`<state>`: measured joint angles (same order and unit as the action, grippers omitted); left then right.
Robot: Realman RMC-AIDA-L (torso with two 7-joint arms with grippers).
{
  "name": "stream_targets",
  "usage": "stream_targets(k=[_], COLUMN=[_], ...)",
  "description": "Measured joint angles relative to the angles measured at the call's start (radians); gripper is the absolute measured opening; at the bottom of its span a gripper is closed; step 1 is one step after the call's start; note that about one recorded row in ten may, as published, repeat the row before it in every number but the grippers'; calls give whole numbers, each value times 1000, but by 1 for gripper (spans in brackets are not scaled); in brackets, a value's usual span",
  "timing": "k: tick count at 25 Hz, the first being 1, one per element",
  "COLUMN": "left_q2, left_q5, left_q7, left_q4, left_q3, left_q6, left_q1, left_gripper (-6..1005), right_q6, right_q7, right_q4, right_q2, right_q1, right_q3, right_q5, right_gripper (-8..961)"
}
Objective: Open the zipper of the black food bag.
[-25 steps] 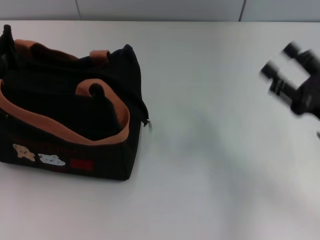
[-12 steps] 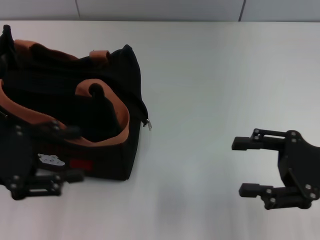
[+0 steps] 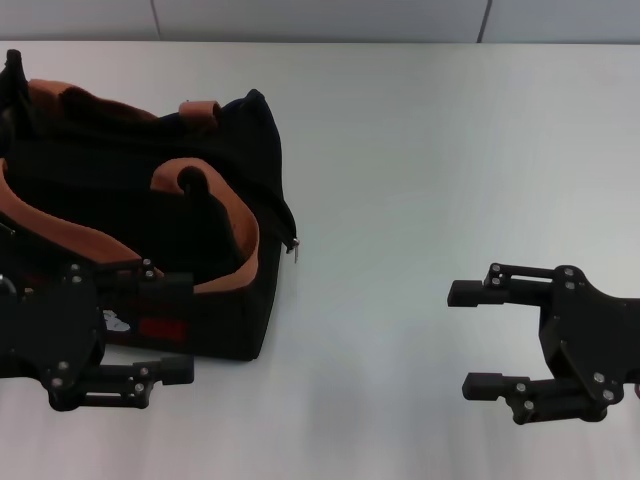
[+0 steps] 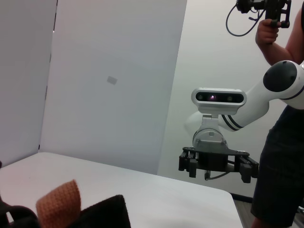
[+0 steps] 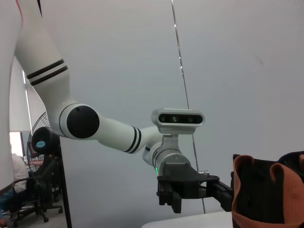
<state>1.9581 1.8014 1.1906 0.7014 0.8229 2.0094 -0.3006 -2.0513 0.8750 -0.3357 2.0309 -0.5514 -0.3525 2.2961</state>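
Observation:
The black food bag (image 3: 130, 200) stands on the white table at the left of the head view, its brown-orange handles (image 3: 215, 215) lying over its top. The zipper's small silver pull tab (image 3: 294, 248) hangs at the bag's near right corner. My left gripper (image 3: 180, 328) is open, low in front of the bag's front face and covering part of the patches. My right gripper (image 3: 468, 340) is open over bare table, well to the right of the bag. The right wrist view shows a handle (image 5: 259, 190) close by. The left wrist view shows a handle tip (image 4: 59, 203).
The white table (image 3: 420, 150) stretches from the bag to the right gripper and back to a grey wall. In the left wrist view a person (image 4: 285, 142) with a camera stands beyond the table, behind the right arm.
The left gripper has come into view and moved down and right, in front of the bag. The right gripper swung down from the upper right and has edged left. The bag is unmoved.

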Motion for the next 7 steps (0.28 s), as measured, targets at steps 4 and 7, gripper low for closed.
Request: stream_targets(k=[4, 7], left_q2=[2, 5], left_q5=[1, 0], left_q7=[0, 0], left_q4=[0, 0], left_q3=[-1, -4], left_q6=[0, 1], left_q1=[0, 4], left_gripper=[772, 772], right_q6=[0, 0], right_q7=[0, 0], right_q4=[0, 0], right_q2=[2, 3], right_q1=[0, 2], right_q3=[0, 0], right_q5=[0, 1], right_gripper=[751, 751])
